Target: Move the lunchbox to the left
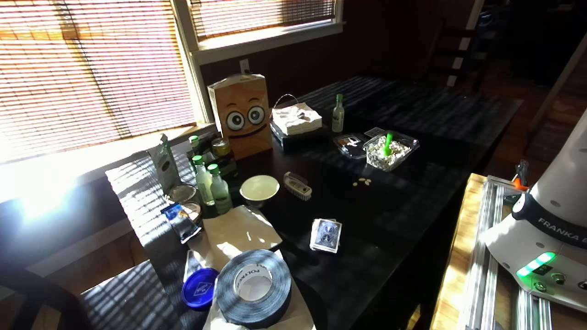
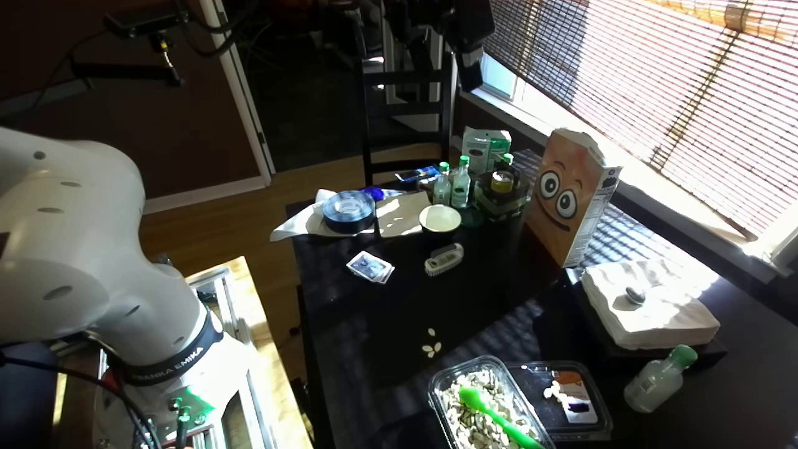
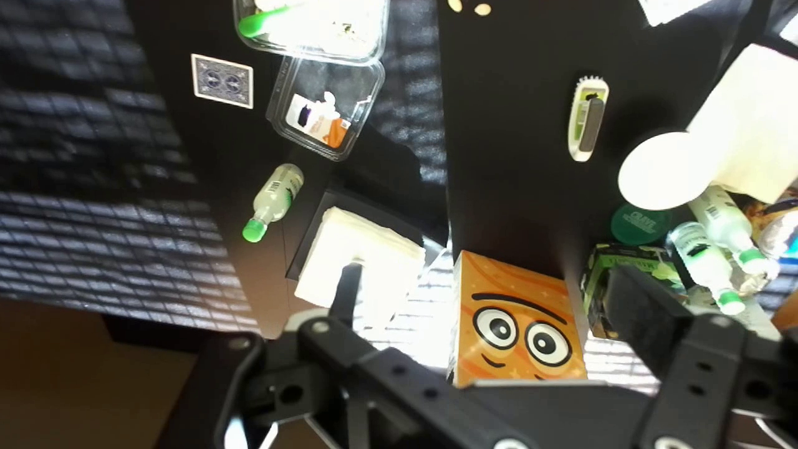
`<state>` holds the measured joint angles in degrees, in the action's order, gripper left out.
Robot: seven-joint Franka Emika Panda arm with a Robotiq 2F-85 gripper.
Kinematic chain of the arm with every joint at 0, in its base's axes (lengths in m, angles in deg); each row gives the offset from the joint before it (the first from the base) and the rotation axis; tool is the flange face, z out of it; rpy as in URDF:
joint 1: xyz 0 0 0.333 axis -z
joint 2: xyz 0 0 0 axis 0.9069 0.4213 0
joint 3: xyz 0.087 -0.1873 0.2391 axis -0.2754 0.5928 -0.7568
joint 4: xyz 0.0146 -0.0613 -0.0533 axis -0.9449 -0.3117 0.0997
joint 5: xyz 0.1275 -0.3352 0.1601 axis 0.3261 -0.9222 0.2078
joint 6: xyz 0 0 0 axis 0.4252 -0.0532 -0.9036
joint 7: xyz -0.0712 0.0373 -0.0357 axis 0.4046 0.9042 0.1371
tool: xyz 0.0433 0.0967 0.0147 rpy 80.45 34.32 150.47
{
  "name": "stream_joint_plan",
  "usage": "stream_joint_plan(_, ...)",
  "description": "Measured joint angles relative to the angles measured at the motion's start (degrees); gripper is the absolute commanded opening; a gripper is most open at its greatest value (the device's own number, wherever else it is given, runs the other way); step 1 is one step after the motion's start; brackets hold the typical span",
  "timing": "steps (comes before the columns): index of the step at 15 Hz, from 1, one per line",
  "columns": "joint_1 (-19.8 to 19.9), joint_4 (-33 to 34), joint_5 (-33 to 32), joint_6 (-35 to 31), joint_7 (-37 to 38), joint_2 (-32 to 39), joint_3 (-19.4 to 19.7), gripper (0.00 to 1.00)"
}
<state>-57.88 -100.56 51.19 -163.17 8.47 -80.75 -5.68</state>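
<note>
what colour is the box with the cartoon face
Orange; the box shows best in the wrist view.

In the wrist view, the top edge cuts the lunchbox [image 3: 330,56], and bright light hides much inside it. The gripper [image 3: 487,273] has blurry tips, runs off the bottom and covers the low part of the orange box [image 3: 517,327]. In an exterior view, we lose the lunchbox's end at the bottom and some of the arm [image 2: 75,243] at the left. In an exterior view, pale bits [image 1: 362,179] right of the middle are too small for us to name.
</note>
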Motion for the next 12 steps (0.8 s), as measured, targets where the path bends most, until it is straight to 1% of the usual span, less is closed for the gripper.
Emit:
stream_joint_plan(3,-1.35,-2.93,3.95,-5.17,-2.51,1.94,5.97,1.0)
stream_joint_plan(5,-1.1,-4.92,4.61,-8.68,-3.07,4.69,8.63,1.0)
stream_joint_plan(8,0.79,-6.92,3.8,-15.35,-2.83,11.41,9.02,1.0)
stream_joint_plan(10,2.16,-7.51,1.55,-19.2,-1.79,17.03,8.48,1.0)
stream_joint_plan(12,3.71,-7.51,-1.73,-21.57,0.0,23.02,7.62,1.0)
